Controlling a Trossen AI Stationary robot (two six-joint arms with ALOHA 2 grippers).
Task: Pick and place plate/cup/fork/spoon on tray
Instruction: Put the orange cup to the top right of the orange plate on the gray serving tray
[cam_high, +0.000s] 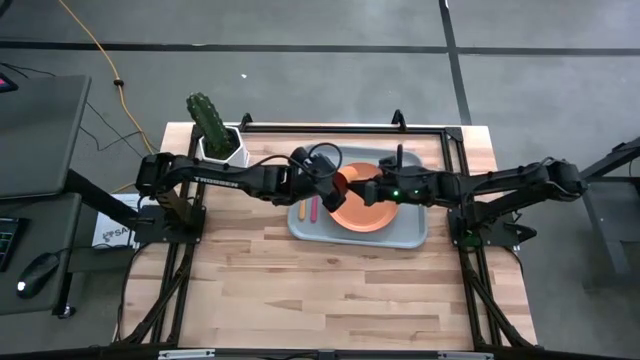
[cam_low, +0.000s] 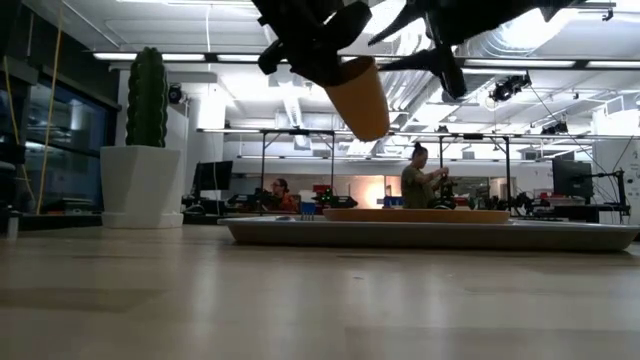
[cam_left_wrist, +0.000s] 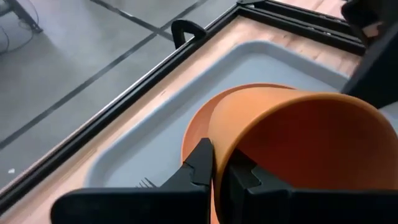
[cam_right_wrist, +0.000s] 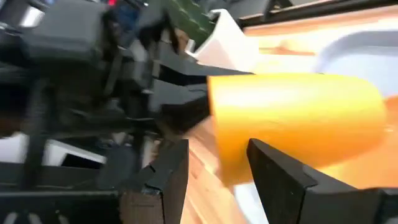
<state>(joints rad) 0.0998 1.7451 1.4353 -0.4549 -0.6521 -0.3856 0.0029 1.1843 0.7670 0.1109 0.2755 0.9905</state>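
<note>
An orange cup (cam_low: 358, 95) is seen against an orange plate (cam_high: 365, 212) on a grey-blue tray (cam_high: 410, 236). A pink fork (cam_high: 311, 209) handle and an orange-yellow spoon (cam_high: 301, 209) handle are shown. The grippers are black. A green cactus (cam_high: 208, 118) is set in a white pot (cam_high: 222, 152); the table (cam_high: 320, 290) is pale wood-grained.

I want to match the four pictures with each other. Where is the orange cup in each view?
High view: the cup sits mid-picture, over the tray's left part, in the left gripper.
Low view: top centre, hanging tilted above the tray.
Left wrist view: fills the right half, its rim pinched by the fingers.
Right wrist view: centre, lying sideways, above the right gripper.
Shared landmark: the plate under the cup.
</note>
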